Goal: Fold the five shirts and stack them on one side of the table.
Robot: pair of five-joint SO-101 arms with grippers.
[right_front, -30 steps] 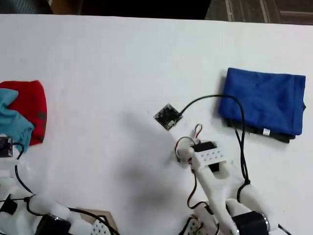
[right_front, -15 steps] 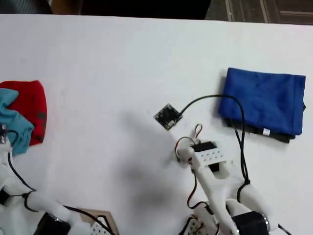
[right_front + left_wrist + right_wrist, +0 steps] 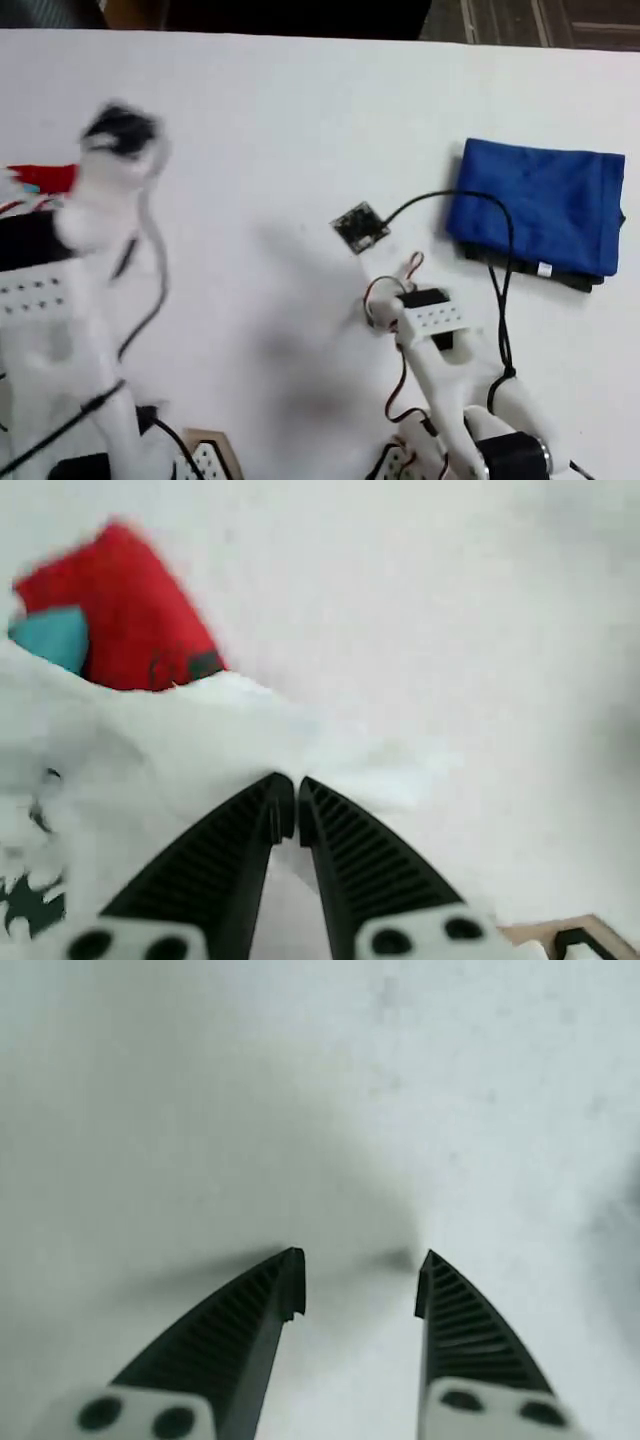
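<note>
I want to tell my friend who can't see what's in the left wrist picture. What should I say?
The left end effector, shut tight, pinches a rumpled white cloth, with the white table behind it. Beyond the cloth lies a red shirt with a bit of teal shirt at its edge.

White arms (image 3: 440, 370), black ribbed pincer fingers (image 3: 250, 1330) (white bases, dark screw holes), black cables (image 3: 500, 300), red-white wires (image 3: 385, 290).

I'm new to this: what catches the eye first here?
The folded blue shirt stands out on the right of the table, lying on a dark garment. At the left edge a red shirt lies near the left gripper, shut on white cloth.
</note>
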